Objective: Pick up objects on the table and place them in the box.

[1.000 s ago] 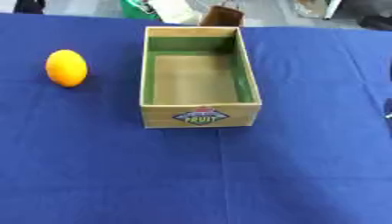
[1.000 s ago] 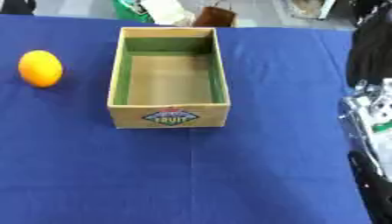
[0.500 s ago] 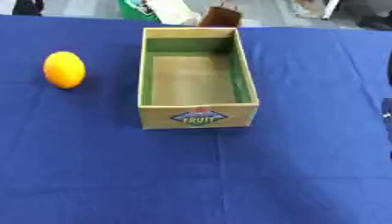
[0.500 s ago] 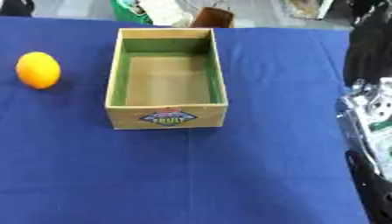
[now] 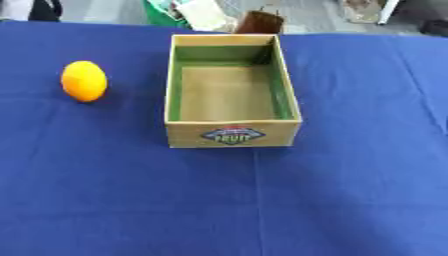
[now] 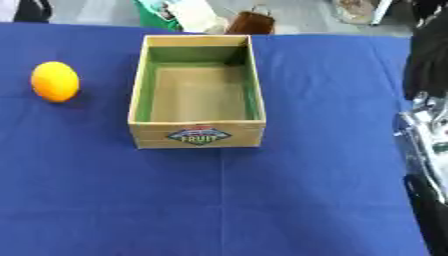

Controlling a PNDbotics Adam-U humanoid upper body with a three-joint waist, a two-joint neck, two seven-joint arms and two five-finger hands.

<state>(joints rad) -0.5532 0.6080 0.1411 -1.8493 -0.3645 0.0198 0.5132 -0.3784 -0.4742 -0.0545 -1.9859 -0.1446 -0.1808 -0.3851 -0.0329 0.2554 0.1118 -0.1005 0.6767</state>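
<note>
An orange fruit (image 5: 84,80) lies on the blue tablecloth at the left, apart from the box. The open cardboard box (image 5: 232,134), green inside and with a fruit label on its near wall, stands in the middle with nothing in it. My right arm (image 6: 425,137), black with a silver joint, runs down the right edge of the right eye view, well clear of the box. Its lower black part (image 6: 430,210) may be my right hand; whether it is open or shut does not show. My left hand is out of view.
The blue cloth (image 5: 131,200) covers the whole table. Beyond the far edge stand a green bin (image 5: 166,12) with papers and a brown bag (image 5: 260,22), close behind the box.
The fruit and the box have not moved. The whole picture has shifted slightly, and the dark bit of my right arm has left the left eye view's edge.
</note>
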